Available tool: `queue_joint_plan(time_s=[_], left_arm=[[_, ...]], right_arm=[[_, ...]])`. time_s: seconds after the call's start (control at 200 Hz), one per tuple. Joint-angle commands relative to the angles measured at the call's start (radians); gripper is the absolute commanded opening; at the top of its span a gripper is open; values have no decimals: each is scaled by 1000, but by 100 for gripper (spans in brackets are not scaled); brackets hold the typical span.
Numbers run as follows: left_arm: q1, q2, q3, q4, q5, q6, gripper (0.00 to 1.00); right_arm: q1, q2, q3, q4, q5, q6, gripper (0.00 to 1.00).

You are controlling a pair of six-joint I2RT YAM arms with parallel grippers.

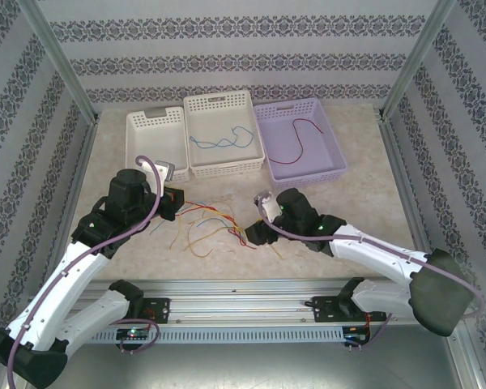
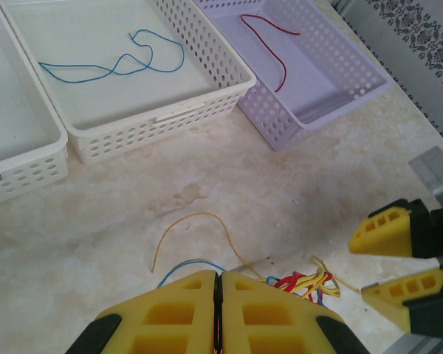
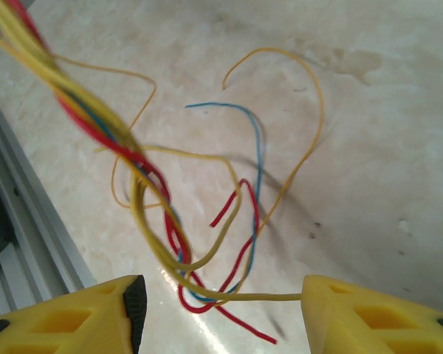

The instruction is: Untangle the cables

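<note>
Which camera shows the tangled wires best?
The right wrist view: the tangle is close up, so its red, yellow and blue strands can be told apart. The top external view shows it small. The left wrist view shows a bunched part beside the right end effector.

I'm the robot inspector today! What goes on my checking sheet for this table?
Surface: pale marbled table with a faint stain.
Job's things: tangled cables between the arms; blue cable in the middle white basket; red cable in the purple basket.
Clutter: nothing seen.
Grippers: left gripper shut, seemingly pinching tangle strands; right gripper open over the tangle.
Cables: purple arm cables run along both arms.
Surroundings: patterned walls, metal frame.
</note>
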Motion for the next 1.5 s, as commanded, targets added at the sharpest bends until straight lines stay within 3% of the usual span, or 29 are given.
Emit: queue_joint_plan(time_s=[0.0,0.175,0.365,0.724,0.854,1.099,1.294,1.494], left_arm=[[9,-5,-8,16,16,15,0],[8,1,-7,16,16,15,0],[9,1,-7,12,15,15,0],[8,3,-6,14,18,16,0],[9,3,-8,14,18,17,0],[8,4,-6,12,15,17,0],[9,3,-6,11,13,18,0],[9,6,8,-22,-65,23,0]], right_arm=[[55,-16,-43,154,14,24,58],[81,2,-54,238,29,25,58],[99,39,-30,220,148,-26,55],[120,104,-18,267,134,-33,48],[134,121,-4,263,154,-41,37],[136,103,-6,236,166,-52,8],[136,82,-10,222,142,-58,0],[110,-18,-75,222,255,-27,0]])
